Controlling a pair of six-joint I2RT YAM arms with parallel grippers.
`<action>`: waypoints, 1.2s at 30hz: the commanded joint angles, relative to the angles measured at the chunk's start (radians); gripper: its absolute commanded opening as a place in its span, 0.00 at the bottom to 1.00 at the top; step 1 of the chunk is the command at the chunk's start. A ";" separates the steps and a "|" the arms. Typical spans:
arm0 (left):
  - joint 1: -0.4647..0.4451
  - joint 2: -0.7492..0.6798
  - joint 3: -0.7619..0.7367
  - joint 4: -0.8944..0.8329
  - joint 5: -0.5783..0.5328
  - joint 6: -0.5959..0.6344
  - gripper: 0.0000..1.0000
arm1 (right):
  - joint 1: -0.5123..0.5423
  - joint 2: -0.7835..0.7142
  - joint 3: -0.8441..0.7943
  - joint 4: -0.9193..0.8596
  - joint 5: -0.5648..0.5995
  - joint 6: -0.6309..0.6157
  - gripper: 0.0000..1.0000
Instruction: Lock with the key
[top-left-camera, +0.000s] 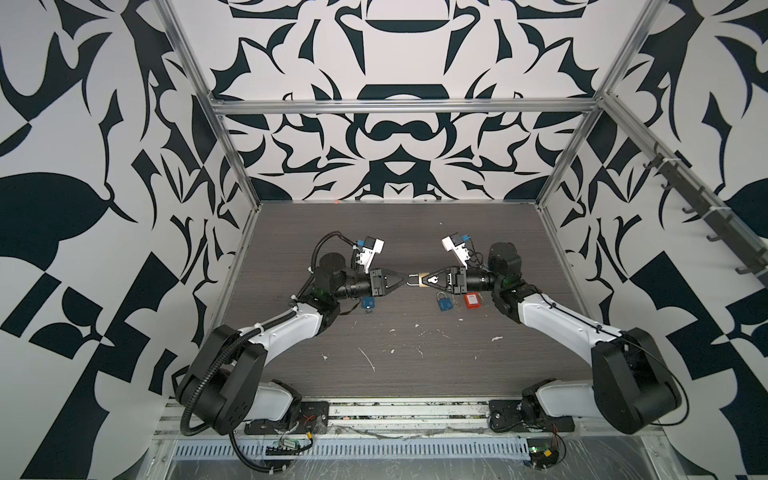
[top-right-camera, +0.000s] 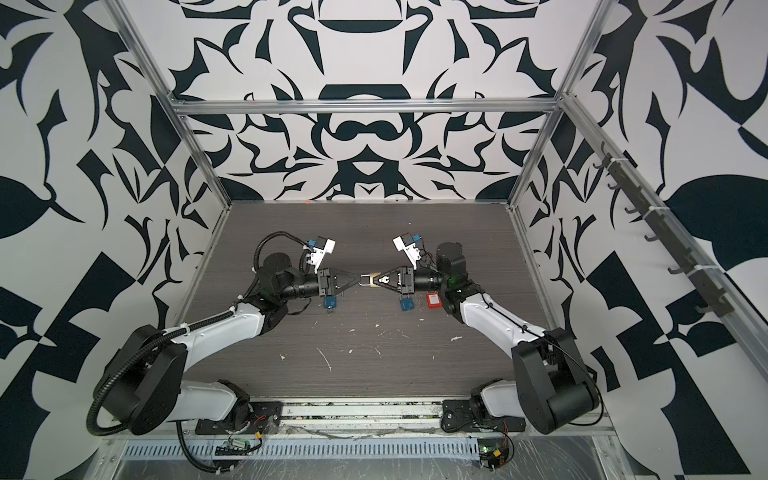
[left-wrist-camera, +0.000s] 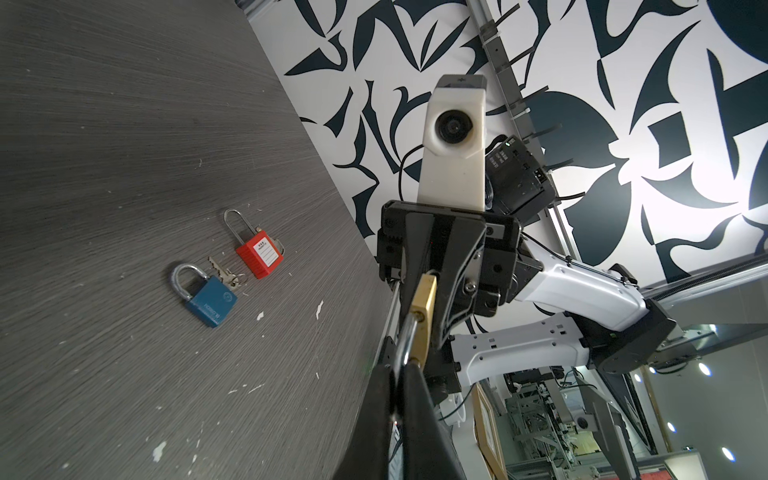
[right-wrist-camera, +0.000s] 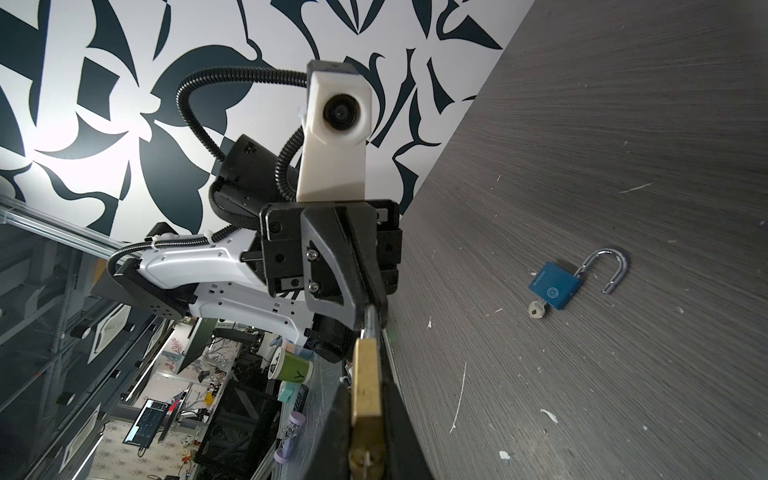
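Brass rectangular padlock (right-wrist-camera: 366, 374) is held at both ends: right gripper (top-left-camera: 428, 280) clamps its body, left gripper (top-left-camera: 401, 283) pinches its steel shackle (left-wrist-camera: 404, 343).

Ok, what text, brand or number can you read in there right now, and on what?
"Y": on the green-and-white cup beyond the table; anything more is hidden.
Closed blue padlock: brand line along its body, too blurred.
Open blue padlock: print and round emblem, too small.
Red padlock: white label, print illegible.
Brass padlock: nothing legible on its visible edge.
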 joint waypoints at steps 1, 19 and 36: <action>-0.046 -0.020 0.047 0.033 0.050 0.019 0.00 | 0.023 0.014 0.038 0.071 0.026 0.012 0.00; -0.060 -0.064 0.045 0.036 0.050 0.046 0.00 | 0.022 0.051 0.050 0.067 0.063 0.040 0.00; -0.080 -0.018 0.091 0.049 0.053 0.042 0.00 | 0.085 0.085 0.069 0.126 0.051 0.038 0.00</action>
